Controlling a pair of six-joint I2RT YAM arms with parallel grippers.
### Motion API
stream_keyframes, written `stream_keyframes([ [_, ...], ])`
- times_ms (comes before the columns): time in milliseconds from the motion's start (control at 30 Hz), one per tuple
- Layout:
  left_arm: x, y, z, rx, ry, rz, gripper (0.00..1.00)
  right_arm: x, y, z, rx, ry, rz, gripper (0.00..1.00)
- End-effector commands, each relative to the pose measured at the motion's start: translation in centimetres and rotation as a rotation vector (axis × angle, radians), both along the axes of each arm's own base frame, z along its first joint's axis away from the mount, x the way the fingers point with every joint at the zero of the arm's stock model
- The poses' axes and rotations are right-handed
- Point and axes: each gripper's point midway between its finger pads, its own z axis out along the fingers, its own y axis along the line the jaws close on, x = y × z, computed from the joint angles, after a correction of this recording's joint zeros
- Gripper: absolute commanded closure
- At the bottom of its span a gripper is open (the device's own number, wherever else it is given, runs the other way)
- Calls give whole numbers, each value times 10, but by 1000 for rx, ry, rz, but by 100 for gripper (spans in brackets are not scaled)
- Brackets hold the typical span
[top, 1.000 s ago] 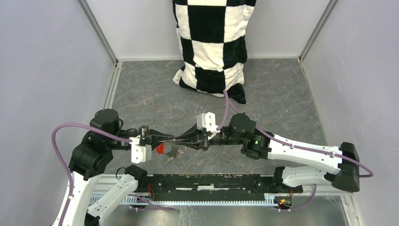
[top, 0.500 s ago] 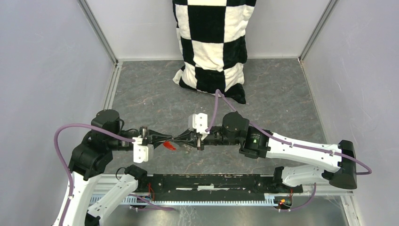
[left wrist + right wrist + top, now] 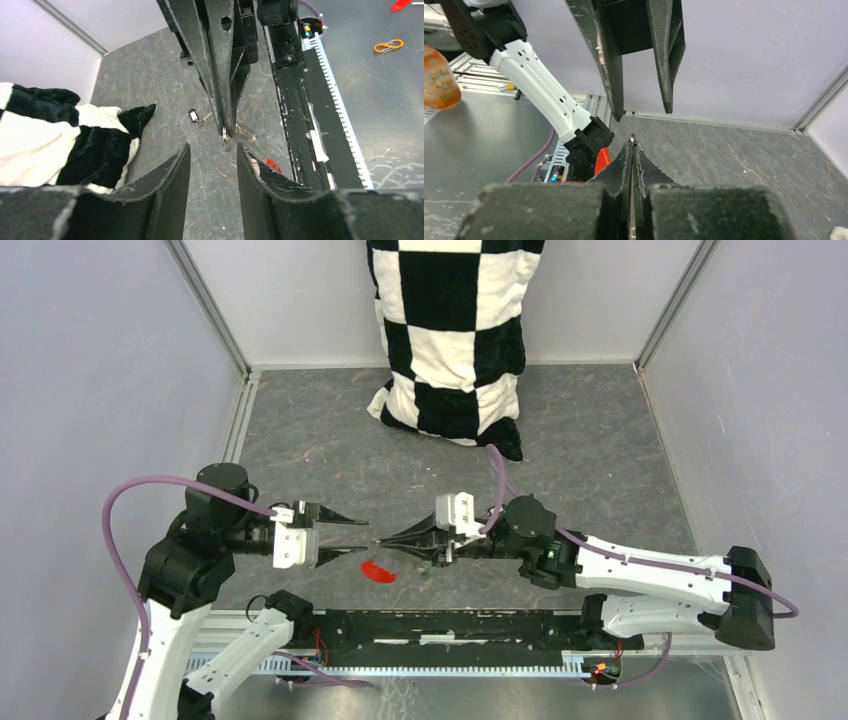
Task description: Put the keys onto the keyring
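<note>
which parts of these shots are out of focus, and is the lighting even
Top external: even soft light, elongated red plastic tag crisp. Left wrist: left gripper blurred near the lens, small black-tagged metal key beyond it sharp. Right wrist: shut right gripper soft at its base.

Pale lilac-grey walls [image 3: 90, 360] stand around me, joined by aluminium corner posts [image 3: 210, 310]; beneath me lies a dark grey marbled table top [image 3: 330, 440]; a black-and-white checkered plush cloth [image 3: 450, 330] slumps against the far wall; light falls evenly.

Right fingers [image 3: 621, 172] closed on keyring [image 3: 602, 160], left fingers [image 3: 604, 60] apart above
</note>
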Motion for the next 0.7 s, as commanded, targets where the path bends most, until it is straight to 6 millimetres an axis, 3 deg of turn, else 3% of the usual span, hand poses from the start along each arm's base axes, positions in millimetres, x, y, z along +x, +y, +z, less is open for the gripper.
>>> stream_keyframes([
  [0, -12, -2, 6, -6, 113, -30, 55, -14, -25, 58, 268, -30, 45, 99],
  [233, -16, -5, 4, -22, 162, -52, 61, -20, -34, 64, 378, 27, 87, 99],
  [667, -20, -10, 19, -113, 194, -56, 59, -25, -21, 67, 410, 65, 150, 99],
])
